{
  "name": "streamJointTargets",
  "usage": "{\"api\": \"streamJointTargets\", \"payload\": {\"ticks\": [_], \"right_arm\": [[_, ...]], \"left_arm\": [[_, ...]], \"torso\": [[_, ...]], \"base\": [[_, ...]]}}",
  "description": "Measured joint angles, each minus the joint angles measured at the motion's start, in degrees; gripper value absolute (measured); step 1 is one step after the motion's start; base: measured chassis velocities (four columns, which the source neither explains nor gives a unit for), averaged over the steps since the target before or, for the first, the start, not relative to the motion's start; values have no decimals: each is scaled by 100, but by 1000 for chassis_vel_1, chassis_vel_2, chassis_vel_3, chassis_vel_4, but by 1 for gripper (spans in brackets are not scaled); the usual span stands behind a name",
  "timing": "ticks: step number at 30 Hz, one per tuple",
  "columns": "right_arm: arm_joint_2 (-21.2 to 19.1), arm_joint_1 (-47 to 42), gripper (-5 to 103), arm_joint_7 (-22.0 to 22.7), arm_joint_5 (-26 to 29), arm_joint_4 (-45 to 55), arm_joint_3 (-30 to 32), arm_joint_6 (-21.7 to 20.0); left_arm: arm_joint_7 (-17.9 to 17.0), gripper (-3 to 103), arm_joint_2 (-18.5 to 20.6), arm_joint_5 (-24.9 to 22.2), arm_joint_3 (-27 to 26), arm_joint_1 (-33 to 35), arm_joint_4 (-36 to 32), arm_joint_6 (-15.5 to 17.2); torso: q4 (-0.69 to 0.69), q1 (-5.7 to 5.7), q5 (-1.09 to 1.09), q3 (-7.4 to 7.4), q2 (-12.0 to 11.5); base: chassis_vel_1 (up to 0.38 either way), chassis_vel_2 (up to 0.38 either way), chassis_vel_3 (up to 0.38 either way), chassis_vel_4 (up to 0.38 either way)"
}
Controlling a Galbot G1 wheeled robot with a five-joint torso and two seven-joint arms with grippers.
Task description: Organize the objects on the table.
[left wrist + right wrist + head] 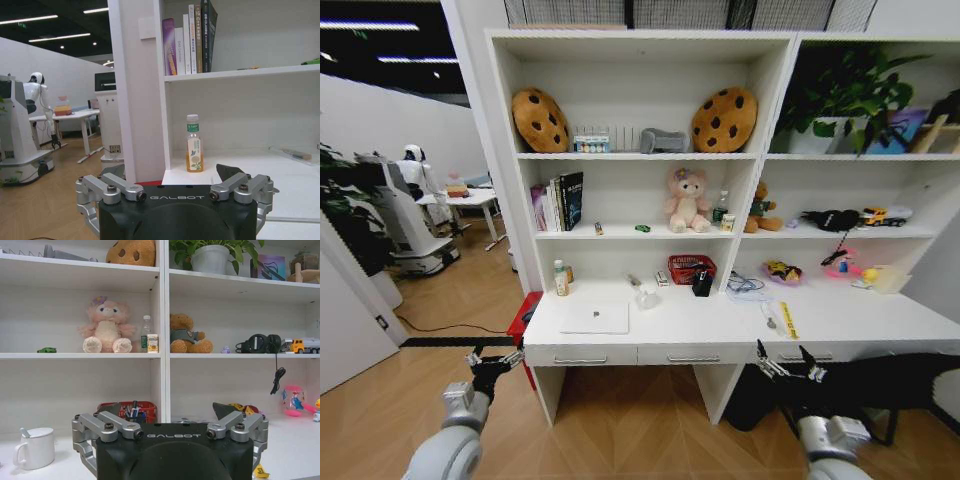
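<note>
Both arms are held out level in front of the table (840,318). The left gripper (492,362) is sitting off the table's left corner with its jaws spread and nothing between them; the right gripper (788,366) is sitting in front of the right drawer, jaws spread and empty as well. The closed silver laptop (595,317) is lying flat on the table, above and to the right of the left jaws and well apart from them. An orange-drink bottle (194,144) is standing upright at the table's back left, straight ahead of the left jaws. A red basket (128,411) with pens is sitting at the back, ahead of the right jaws, and a white mug (36,447) is standing near it. A small green toy car (47,350) is resting on the shelf above, beside a pink plush toy (106,332).
</note>
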Motion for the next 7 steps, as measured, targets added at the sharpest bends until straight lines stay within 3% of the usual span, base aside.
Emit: {"api": "streamJointTargets", "payload": {"ticks": [7], "right_arm": [[0,0,100,0,0,0,0,0]], "left_arm": [[0,100,0,0,0,0,0,0]], "torso": [[0,0,0,0,0]], "base": [[0,0,0,0]]}}
